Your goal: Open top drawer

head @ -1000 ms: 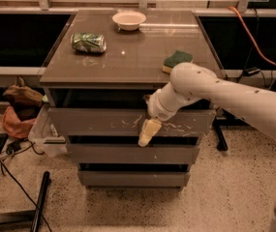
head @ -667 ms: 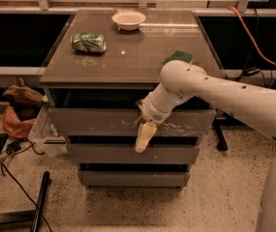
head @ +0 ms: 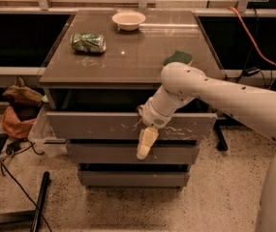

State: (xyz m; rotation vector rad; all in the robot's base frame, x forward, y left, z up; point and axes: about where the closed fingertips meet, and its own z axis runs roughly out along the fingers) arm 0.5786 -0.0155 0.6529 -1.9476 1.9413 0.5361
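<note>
Since the earlier frame the pincer (head: 144,146) has slid lower and a touch leftward down the face of the top drawer (head: 94,124), and the white arm (head: 215,93) has swung its elbow further in over the desk's near edge. The pincer now hangs tip-down over the lower edge of that scratched front, just right of its middle. Whether it is open or closed I cannot tell.

The top drawer sits directly under the near edge of the desk (head: 142,64). Its front stands forward of the two lower drawer fronts (head: 103,153), with a dark gap above it, so it looks partly out already.

To finish the step well, the pull should probably run straight out from the desk and stay level. Contact near the middle of the handleless front would keep the drawer from skewing on its runners. Slipping off the panel's edge is the likely fault.

As for containers, the drawer's inside is too dark to read. A pale bowl (head: 129,19) near the middle of the far edge shows nothing in it. A green can (head: 87,42) lies on its side toward the far-left corner. A green sponge (head: 178,57) rests toward the right edge, just behind the arm.
</note>
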